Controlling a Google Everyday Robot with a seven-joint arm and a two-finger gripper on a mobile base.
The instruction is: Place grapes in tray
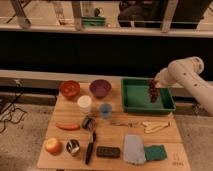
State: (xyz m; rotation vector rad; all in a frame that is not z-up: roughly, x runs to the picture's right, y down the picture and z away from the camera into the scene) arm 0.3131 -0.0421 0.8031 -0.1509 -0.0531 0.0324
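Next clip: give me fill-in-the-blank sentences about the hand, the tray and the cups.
1. The hand, above the right side of the tray, lets go of the ____.
2. Nearest the tray's left wall stands the ____ bowl.
3. Beside the white cup stands a ____ cup.
Missing words: grapes; purple; blue.

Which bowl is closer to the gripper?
The purple bowl, right of the red bowl. The gripper lets go of the grapes over the tray.
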